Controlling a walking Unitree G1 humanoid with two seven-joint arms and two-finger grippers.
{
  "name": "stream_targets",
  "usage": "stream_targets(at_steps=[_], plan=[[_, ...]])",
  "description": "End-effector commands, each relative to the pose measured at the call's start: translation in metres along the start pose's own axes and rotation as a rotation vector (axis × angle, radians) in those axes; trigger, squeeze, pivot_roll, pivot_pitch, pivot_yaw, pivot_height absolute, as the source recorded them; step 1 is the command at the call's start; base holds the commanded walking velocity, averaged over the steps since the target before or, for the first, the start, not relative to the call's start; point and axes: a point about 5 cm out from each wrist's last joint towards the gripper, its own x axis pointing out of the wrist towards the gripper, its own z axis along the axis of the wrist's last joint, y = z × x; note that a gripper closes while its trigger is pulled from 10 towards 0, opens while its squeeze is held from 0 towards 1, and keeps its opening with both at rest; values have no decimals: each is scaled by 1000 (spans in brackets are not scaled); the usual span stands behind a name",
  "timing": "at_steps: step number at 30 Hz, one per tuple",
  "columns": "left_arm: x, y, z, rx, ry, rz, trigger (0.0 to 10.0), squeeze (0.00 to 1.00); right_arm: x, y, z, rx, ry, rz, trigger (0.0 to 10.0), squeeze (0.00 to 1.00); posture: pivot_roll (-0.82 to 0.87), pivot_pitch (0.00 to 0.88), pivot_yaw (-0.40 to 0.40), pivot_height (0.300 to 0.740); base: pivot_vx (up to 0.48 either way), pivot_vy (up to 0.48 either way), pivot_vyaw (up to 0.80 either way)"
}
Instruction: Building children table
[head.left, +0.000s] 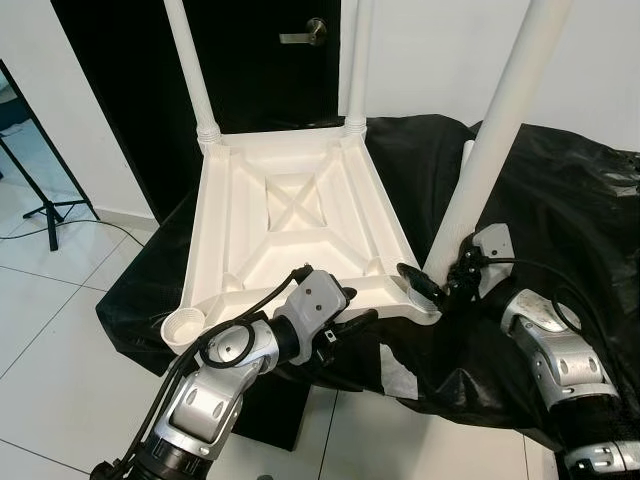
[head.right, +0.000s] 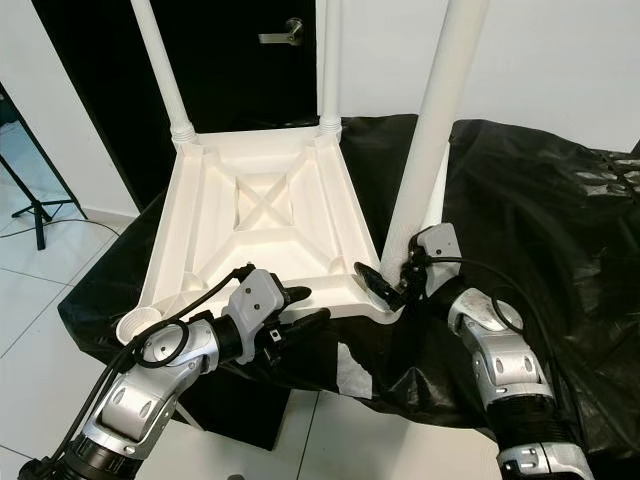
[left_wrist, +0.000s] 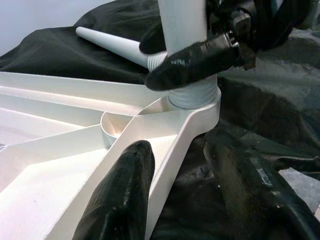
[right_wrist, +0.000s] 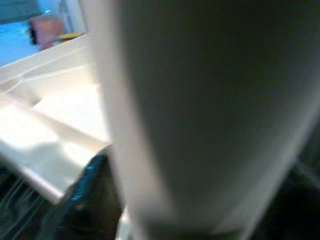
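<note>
On a surface draped in black plastic sheeting (head.left: 560, 200), the white children's table (head.left: 300, 225) lies upside down, its ribbed underside facing up. Two white legs (head.left: 190, 65) stand upright in the two far corner sockets, before a dark door (head.left: 270, 60). At the near right corner a third leg (head.left: 500, 130) rises at a tilt from its socket — the right claw (head.left: 440, 282) is clamped around the base of that leg, one black finger on each side of it, just above the threaded collar. A fourth white leg (left_wrist: 112, 45) lies loose on the sheeting just beyond that corner. The near left corner socket (head.left: 185, 327) stands open.

The left claw (left_wrist: 190, 180) straddles the near edge of the table close to the right corner: one finger (left_wrist: 125, 195) rests on the inner face of the frame, the other is in the air outside, above the black sheeting, with the rim between them. Its fingers are apart, and whether they actually pinch the rim I cannot tell.
</note>
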Motion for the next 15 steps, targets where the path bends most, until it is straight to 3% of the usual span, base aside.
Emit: stream_targets(at_steps=[1,10,14,15], plan=[[0,0,0,15,5,16,10000,0,0,-1,-2,-16,14,22,0,0,32,0,-21,740,0,0,0],[-2,-3,-1,14,10,7,10000,0,-2,-3,-10,10,34,24,0,0,34,0,-23,740,0,0,0],[-2,-6,-1,23,15,-10,10000,0,-2,-3,-14,42,32,-38,0,0,27,0,-18,740,0,0,0],[-2,-6,-1,25,16,-10,10000,0,-2,-2,-15,47,36,-74,941,0,26,0,-19,740,0,0,0]])
